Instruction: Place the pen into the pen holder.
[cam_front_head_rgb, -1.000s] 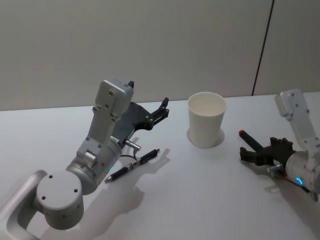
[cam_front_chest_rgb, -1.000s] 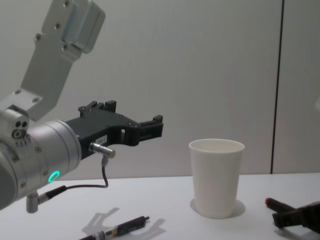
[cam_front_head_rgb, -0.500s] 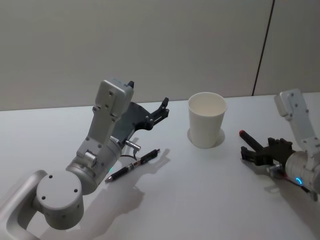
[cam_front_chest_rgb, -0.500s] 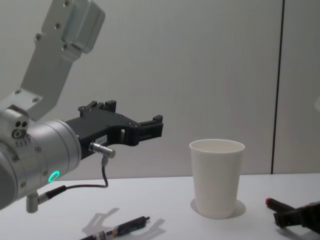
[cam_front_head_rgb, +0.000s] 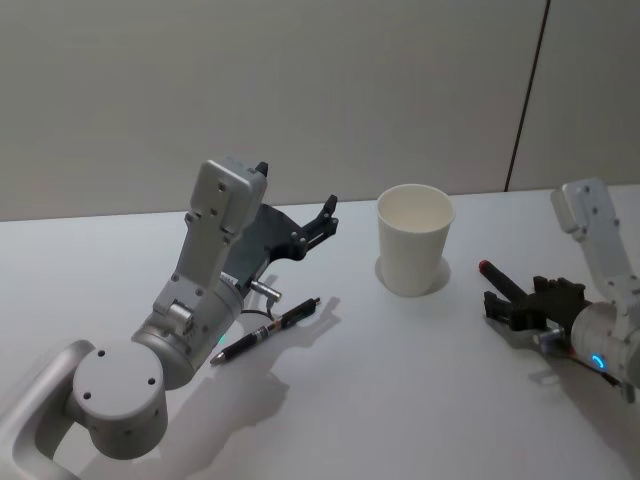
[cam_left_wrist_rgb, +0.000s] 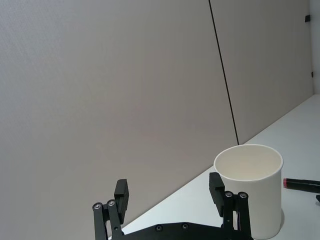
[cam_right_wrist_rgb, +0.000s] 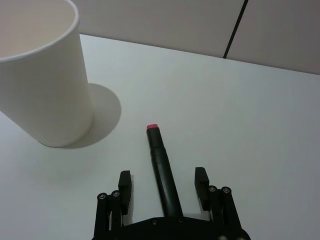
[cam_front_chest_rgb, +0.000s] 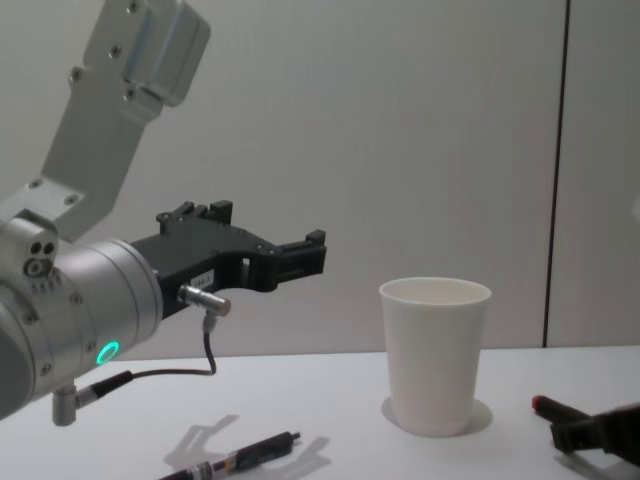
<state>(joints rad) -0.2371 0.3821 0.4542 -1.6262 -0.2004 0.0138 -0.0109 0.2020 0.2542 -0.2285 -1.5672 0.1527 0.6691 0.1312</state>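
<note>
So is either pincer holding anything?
Nothing yet. The right pincer stands open either side of the red-tipped pen on the table; the left pincer is open, raised, empty.

The right gripper (cam_right_wrist_rgb: 163, 175) has started to close around the red-tipped pen (cam_right_wrist_rgb: 159, 155).

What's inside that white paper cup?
The cup shows a bare white inner wall near its rim, with nothing sticking out. Its bottom is hidden by its own wall.
</note>
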